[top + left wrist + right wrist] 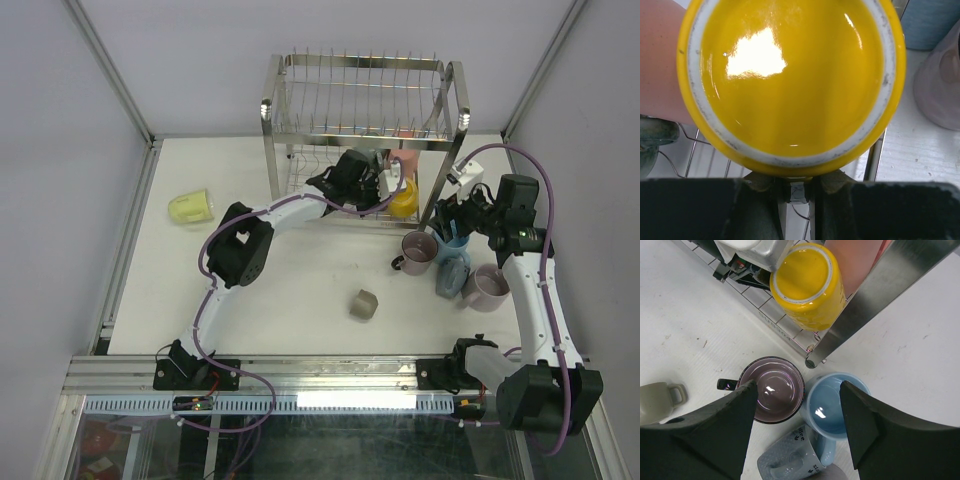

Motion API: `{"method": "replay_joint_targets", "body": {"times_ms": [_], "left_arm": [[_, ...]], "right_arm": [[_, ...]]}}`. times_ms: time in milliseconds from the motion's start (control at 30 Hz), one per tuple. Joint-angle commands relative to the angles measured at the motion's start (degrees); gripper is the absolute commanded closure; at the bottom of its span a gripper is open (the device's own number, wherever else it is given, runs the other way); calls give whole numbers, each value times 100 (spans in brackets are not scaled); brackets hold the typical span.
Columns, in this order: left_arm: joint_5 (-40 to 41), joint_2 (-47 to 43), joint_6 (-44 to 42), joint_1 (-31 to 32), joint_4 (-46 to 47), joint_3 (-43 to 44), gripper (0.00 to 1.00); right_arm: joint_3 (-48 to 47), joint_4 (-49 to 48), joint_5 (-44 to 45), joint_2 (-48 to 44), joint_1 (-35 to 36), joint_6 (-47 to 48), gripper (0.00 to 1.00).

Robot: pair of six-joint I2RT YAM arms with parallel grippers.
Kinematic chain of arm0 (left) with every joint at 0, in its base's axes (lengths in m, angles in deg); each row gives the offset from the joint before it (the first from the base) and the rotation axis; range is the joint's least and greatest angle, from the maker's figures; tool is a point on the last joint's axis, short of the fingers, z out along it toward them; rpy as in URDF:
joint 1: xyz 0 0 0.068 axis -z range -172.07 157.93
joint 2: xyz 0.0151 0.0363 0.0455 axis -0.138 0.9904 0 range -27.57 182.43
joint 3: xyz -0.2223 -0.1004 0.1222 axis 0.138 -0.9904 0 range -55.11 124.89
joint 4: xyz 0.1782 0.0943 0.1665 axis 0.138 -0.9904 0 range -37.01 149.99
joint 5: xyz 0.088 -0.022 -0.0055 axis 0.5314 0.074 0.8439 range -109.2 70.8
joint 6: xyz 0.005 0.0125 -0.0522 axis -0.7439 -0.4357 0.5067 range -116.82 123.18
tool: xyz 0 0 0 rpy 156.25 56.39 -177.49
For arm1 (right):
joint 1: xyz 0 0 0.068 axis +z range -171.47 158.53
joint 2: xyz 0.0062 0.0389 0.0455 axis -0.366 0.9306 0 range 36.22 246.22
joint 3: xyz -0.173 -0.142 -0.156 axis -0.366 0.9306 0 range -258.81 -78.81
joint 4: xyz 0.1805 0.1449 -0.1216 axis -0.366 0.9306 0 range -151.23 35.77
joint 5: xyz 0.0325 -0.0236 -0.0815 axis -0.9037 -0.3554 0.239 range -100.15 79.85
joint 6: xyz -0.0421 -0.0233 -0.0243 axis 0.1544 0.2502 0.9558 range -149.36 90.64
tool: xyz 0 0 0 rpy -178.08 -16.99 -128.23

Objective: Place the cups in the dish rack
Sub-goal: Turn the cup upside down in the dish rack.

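Gripping a yellow glazed ceramic mug [807,285] with the left gripper [797,189], jaws narrow against its edge, on the bottom tier of the shiny steel wire dish rack [360,62], beside a pink mug [407,160]. Hovering with the right gripper [797,390], jaws wide and empty, above a mauve mug [772,390] and a light blue mug [830,407] on the white table [300,290].

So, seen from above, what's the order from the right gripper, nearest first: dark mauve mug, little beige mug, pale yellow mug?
1. Dark mauve mug, just left of the right gripper.
2. Little beige mug, out in the middle.
3. Pale yellow mug, far left, on its side.
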Motion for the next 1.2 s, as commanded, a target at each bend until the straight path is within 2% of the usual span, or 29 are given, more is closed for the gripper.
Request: {"method": "replay_joint_targets", "body": {"times_ms": [0,200,533,767,1167], "left_arm": [[52,-428,-125,52,578,-41,94],[108,-476,-129,53,578,-104,88],[82,-477,30,54,645,-80,72],[102,-575,173,55,732,-181,67],[312,-1446,757,55,1851,-1389,44]], "right_arm": [[-49,-250,-15,-77,-41,-55,31],[-44,-250,-19,-82,-38,-55,31],[-39,-250,-19,-82,-41,-55,31],[-40,-250,-19,-82,-41,-48,31],[-40,-225,-160,-56,-41,-37,31]]}}
